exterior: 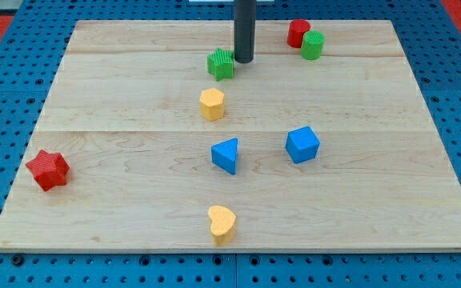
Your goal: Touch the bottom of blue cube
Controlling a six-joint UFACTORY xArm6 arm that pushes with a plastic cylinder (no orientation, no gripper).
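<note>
Nearest the view's bottom lies a yellow heart (222,223); above it, the blue cube (302,145) sits right of a blue triangular block (226,155). My tip (243,61) has no jaws and rests near the view's top, just beside the green star (221,64), well apart from the cube.

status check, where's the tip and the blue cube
My tip at view's top, beside green star. Blue cube right of centre, untouched. Blue triangle to its left; cube's bottom side open.

Our dark rod standing upright, entering from the view's top, our tip (243,61) down at the desk (374,200), near the far edge.
</note>
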